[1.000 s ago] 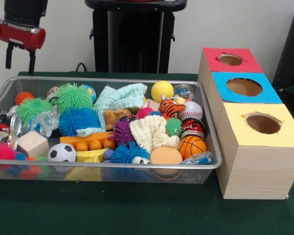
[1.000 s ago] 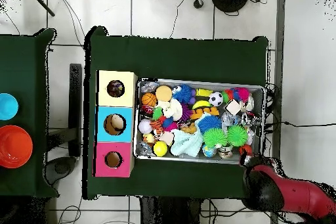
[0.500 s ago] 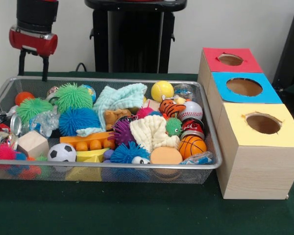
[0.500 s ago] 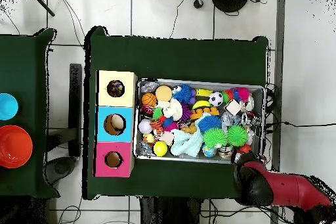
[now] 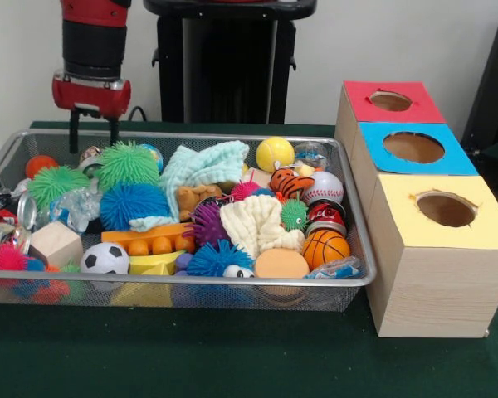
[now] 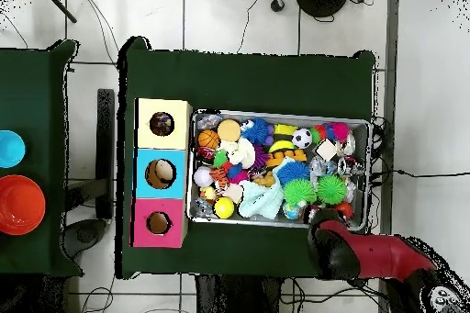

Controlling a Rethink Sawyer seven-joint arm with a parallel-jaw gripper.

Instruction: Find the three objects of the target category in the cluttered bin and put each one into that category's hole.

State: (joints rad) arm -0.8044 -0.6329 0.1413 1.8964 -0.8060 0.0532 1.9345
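I see the claw (image 5: 92, 133) hanging above the far rim of the wire bin (image 5: 183, 282), its two black prongs spread apart and holding nothing. Just beneath it sit a green spiky ball (image 5: 126, 162) and a can. The bin is crowded: a soccer ball (image 5: 104, 259), basketball (image 5: 324, 247), baseball (image 5: 324, 187), yellow ball (image 5: 275, 153) and a blue spiky ball (image 5: 133, 203) among cloths and blocks. Beside the bin on the green surface (image 5: 232, 356) stands the row of boxes with red hole (image 5: 390, 100), blue hole (image 5: 413, 147) and yellow hole (image 5: 446, 209). From overhead, the red arm (image 6: 367, 254) reaches in at the bin's edge.
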